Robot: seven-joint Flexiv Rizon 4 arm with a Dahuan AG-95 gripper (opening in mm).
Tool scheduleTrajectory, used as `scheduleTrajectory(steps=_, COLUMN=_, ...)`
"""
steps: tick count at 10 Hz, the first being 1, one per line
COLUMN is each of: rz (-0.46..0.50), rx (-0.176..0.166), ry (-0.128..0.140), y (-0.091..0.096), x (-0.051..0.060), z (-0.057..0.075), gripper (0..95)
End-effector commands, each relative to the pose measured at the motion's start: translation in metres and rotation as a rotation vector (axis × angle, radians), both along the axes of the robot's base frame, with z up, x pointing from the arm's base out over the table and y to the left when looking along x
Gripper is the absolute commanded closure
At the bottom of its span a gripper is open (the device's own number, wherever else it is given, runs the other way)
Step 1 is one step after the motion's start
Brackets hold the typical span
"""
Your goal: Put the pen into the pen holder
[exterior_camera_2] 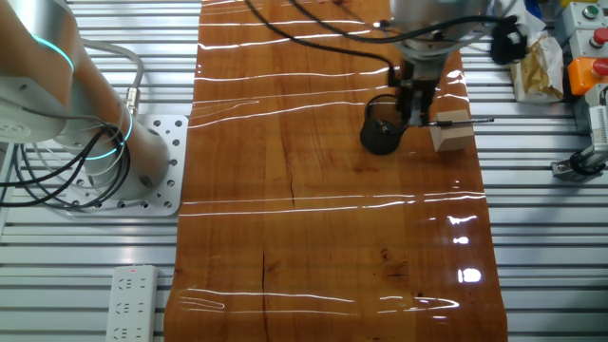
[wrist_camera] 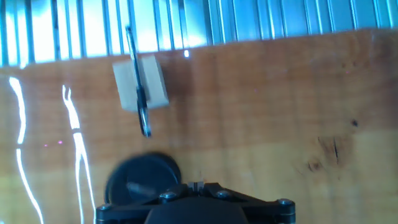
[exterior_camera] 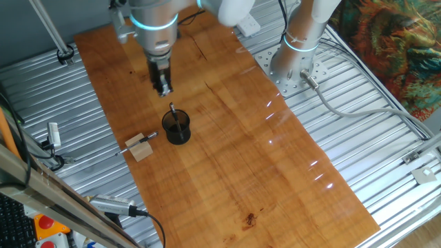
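Observation:
The pen holder [exterior_camera: 177, 129] is a small black round cup on the wooden board, and a thin dark pen [exterior_camera: 173, 112] stands in it, leaning out of the rim. My gripper [exterior_camera: 164, 89] hangs above the board just behind the cup, apart from the pen, its jaws together and holding nothing. In the other fixed view the gripper [exterior_camera_2: 416, 116] is over the gap between the cup [exterior_camera_2: 379, 135] and a wooden block. In the hand view the cup [wrist_camera: 142, 177] lies just left of my gripper [wrist_camera: 196, 185].
A pale wooden block [exterior_camera: 142, 147] sits near the cup with a second dark pen [wrist_camera: 138, 81] lying across its top, also seen in the other fixed view [exterior_camera_2: 467, 121]. Ribbed metal table [exterior_camera: 83, 117] surrounds the board. The robot base [exterior_camera: 293, 65] stands at the back right.

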State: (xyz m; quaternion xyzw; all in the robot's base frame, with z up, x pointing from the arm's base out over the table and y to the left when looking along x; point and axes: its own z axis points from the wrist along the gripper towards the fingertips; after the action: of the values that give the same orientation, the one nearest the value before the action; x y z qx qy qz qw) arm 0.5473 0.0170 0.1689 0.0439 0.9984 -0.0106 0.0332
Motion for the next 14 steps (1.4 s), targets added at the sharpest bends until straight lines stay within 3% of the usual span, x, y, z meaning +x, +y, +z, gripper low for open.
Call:
scheduleTrajectory(steps=1, rz=0.001, rx=0.003, ry=-0.009, y=0.009, x=0.017, z=-0.019, gripper=95.0)
scheduleTrajectory(steps=3, rz=0.011, rx=-0.001, ry=-0.011, y=0.021, x=0.047, z=-0.035, gripper=95.0)
scheduleTrajectory(steps=5, rz=0.021, rx=0.001, ry=-0.012, y=0.030, x=0.063, z=-0.048, gripper=95.0)
scheduleTrajectory(steps=8, rz=0.029, rx=0.008, ry=-0.013, y=0.035, x=0.078, z=-0.065, gripper=95.0)
scheduleTrajectory(steps=10, rz=0.047, rx=0.050, ry=-0.014, y=0.038, x=0.078, z=-0.067, gripper=95.0)
scheduleTrajectory(steps=11, rz=0.060, rx=0.077, ry=-0.014, y=0.040, x=0.078, z=-0.068, gripper=76.0)
scheduleTrajectory(steps=12, rz=0.071, rx=0.083, ry=-0.015, y=0.042, x=0.078, z=-0.069, gripper=76.0)
scheduleTrajectory(steps=13, rz=0.079, rx=0.079, ry=-0.014, y=0.044, x=0.078, z=-0.074, gripper=57.0)
scheduleTrajectory(steps=14, rz=0.082, rx=0.079, ry=-0.014, y=0.046, x=0.078, z=-0.079, gripper=57.0)
